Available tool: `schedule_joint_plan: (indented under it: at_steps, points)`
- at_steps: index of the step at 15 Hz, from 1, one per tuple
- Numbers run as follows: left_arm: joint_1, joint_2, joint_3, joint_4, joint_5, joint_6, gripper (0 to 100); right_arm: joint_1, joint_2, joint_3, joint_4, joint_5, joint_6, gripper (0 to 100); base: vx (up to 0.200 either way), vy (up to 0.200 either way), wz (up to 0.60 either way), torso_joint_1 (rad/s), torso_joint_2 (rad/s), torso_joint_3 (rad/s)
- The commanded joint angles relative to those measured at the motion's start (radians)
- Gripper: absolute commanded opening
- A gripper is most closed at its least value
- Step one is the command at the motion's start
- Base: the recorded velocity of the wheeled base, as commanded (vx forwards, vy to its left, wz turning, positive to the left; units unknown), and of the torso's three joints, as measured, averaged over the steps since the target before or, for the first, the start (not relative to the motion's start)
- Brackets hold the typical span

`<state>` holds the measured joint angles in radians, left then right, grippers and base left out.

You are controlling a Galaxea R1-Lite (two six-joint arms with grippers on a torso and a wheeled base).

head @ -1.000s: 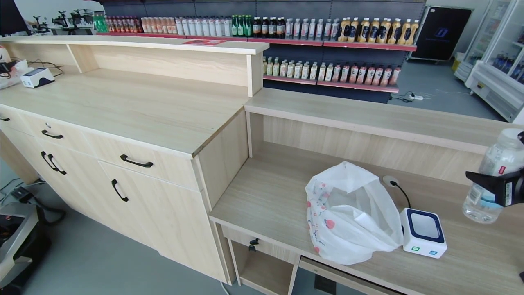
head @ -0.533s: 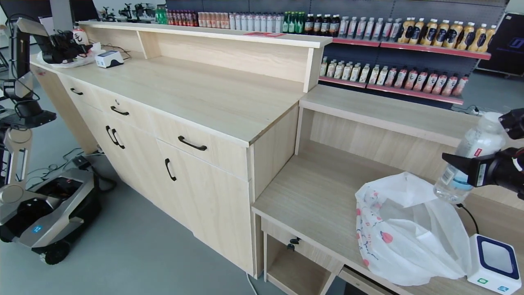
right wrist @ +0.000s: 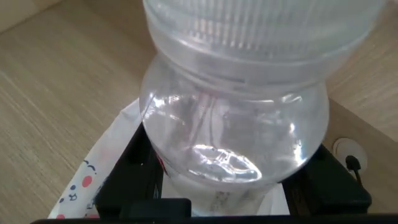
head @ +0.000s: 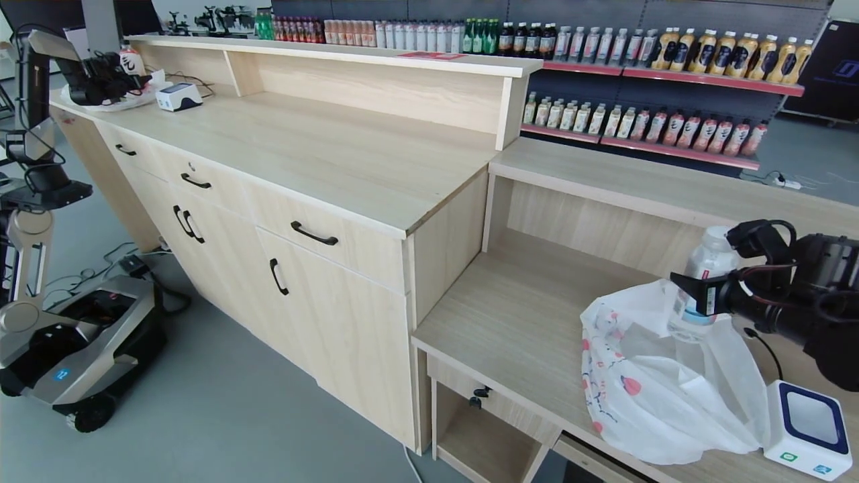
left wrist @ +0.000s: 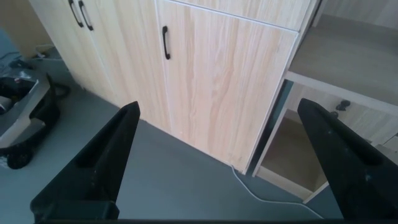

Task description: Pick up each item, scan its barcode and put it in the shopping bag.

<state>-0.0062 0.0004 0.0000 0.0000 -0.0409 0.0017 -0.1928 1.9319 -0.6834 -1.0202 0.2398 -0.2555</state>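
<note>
My right gripper (head: 704, 295) is shut on a clear plastic water bottle (head: 702, 275) with a white cap, holding it upright in the open mouth of the white shopping bag (head: 664, 382) on the low counter. The bottle's base is just inside the bag's rim. In the right wrist view the bottle (right wrist: 233, 118) is seen from above, with the bag's printed edge (right wrist: 87, 183) below it. A white and blue barcode scanner (head: 809, 426) stands to the right of the bag. My left gripper (left wrist: 224, 162) hangs open over the grey floor in front of the cabinet doors.
The low counter (head: 530, 322) has bare wood left of the bag. A higher counter (head: 322, 147) with drawers stretches to the left, carrying a second scanner (head: 178, 96). Another robot (head: 47, 282) stands at far left. Shelves of bottles (head: 637, 67) line the back.
The head camera swung left a second ago, then held. My right gripper carried the bottle left and down, from above the scanner side to the bag's mouth.
</note>
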Motion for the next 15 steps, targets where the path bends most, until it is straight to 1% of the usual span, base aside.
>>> schedule_joint_plan:
  at_steps: [1,5,6,9,11,15]
  points:
    - [0.0,0.001,0.0,0.0,0.001,0.0,100,0.007,0.116,-0.004,-0.027,0.001,-0.002,0,0.0,0.0,0.0,0.0,0.0,0.0]
    - [0.0,0.001,0.0,0.0,0.001,0.0,100,0.049,0.194,-0.005,-0.121,0.003,-0.001,0,0.0,0.0,0.0,0.0,0.0,0.0]
    - [0.0,0.001,0.0,0.0,0.001,0.0,100,0.058,0.225,-0.019,-0.161,0.026,-0.001,0,0.0,0.0,0.0,0.0,0.0,0.0]
    - [0.0,0.001,0.0,0.0,0.001,0.0,100,0.069,0.283,-0.061,-0.198,0.061,-0.001,0,0.0,0.0,0.0,0.0,0.0,0.0]
    - [0.0,0.001,0.0,0.0,-0.001,0.0,100,0.067,0.309,-0.085,-0.219,0.061,-0.004,0,0.0,0.0,0.0,0.0,0.0,0.0]
    - [0.0,0.001,0.0,0.0,-0.001,0.0,100,0.049,0.348,-0.087,-0.291,0.061,-0.008,0,0.0,0.0,0.0,0.0,0.0,0.0]
